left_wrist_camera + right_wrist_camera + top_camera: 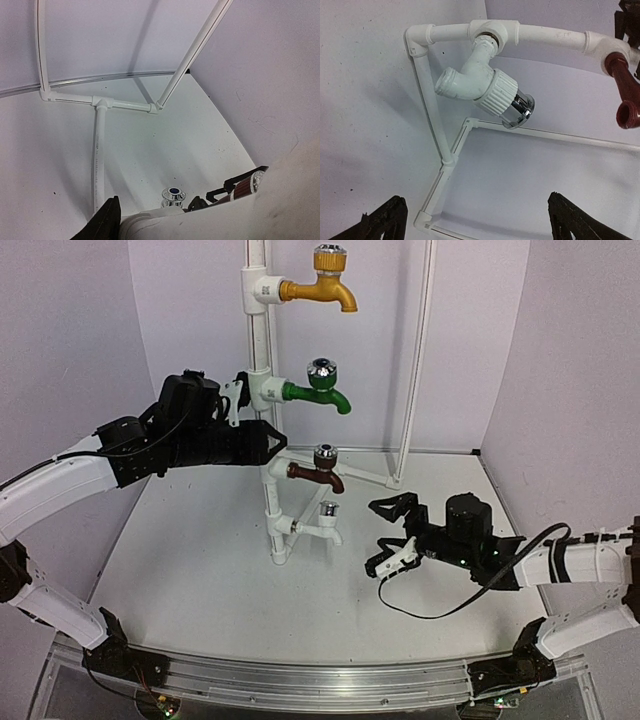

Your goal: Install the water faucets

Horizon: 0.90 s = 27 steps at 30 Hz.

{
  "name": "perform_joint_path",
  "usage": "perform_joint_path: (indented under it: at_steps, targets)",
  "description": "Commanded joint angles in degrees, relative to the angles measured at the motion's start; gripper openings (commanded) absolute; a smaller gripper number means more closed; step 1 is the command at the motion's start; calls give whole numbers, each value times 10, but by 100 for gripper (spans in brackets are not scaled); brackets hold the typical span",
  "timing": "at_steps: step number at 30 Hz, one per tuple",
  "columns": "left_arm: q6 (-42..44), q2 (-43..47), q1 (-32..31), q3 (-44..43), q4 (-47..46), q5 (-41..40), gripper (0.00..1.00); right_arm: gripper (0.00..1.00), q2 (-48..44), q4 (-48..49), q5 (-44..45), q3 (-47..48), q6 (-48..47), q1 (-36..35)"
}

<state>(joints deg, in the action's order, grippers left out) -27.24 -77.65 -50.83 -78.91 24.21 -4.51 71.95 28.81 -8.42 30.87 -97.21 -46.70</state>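
The right gripper [480, 227] is spread wide. Straight ahead of it, across bare matte table [545, 175], the white faucet [480, 85] sits in a tee [492, 31], with a ribbed plastic knob and a chrome cap. The left gripper [275, 445] is clamped on the smooth upright pipe [262, 350].

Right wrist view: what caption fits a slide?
White faucet mounted on the pipe fitting, framed by the open right end effector.

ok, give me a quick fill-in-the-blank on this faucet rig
1. The topmost faucet on the vertical pipe is ____.
2. Directly under the green faucet sits the ____ one.
3. The right hand is ____, holding nothing.
4. The lowest faucet, nearest that hand, is ____.
Missing: yellow; brown; open; white.
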Motion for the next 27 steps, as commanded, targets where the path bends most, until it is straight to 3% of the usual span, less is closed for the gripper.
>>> perform_joint_path:
  at_steps: [1,11,20,22,24,27]
  targets:
    - [-48,21,-11,-2,-21,104,0,98,18,55,-31,37,-140,-8]
    - [18,8,3,-63,80,98,0,98,81,46,-67,89,-233,-33]
    - [22,2,13,-67,97,131,0,98,109,69,-60,90,-238,-33]
    - [30,4,13,-60,87,146,8,98,119,94,-64,79,-227,-33]
    - [39,16,13,-47,61,158,34,98,126,134,-68,68,-201,-34]
    - [55,36,13,-18,18,146,62,98,130,189,-75,54,-162,-34]
